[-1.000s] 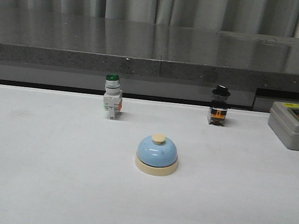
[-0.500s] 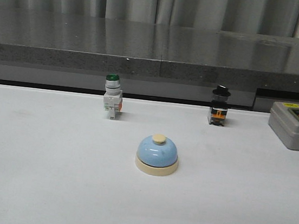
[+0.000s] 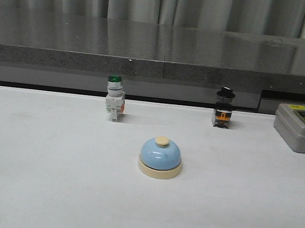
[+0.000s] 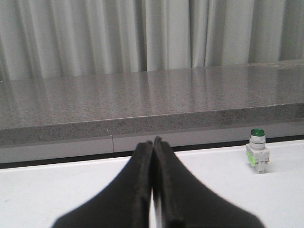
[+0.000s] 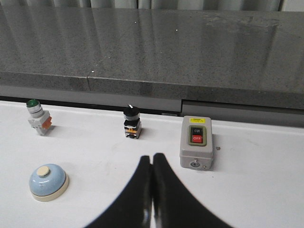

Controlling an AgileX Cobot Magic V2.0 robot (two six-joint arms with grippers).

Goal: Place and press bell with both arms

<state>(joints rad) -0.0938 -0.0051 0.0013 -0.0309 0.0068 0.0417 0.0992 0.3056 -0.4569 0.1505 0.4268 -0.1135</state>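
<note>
Two arms serve this white tabletop (image 3: 50, 179), which fills the lower half of the front view under a long grey stone ledge (image 3: 160, 54). At the right edge of the frame sits a grey on/off switch box (image 3: 301, 128). Just below frame centre stands the task's thing, a blue call bell (image 3: 160, 157), upright on its cream base with the cream plunger on top, clear of everything around it. Behind it, toward the ledge, stand a green-capped push button (image 3: 114, 98) to the left and a black-capped selector switch (image 3: 223, 107) to the right, each well apart from the bell.

The left gripper (image 4: 153, 142) has its fingers pressed together on nothing, pointing toward the ledge with the green button off to one side. The right gripper (image 5: 152, 159) is likewise closed and empty, drawn back over the tabletop with the bell, the selector and the switch box all ahead of it.

As for the step in hand, the scene fits two readings: the bell awaiting a pick-up to be placed and pressed, or the bell already set at its spot and rung with both arms pulled back. The pictures do not settle which, so I name no next move.

Against the earlier front views nothing differs: bell, buttons and box lie exactly as they did.
</note>
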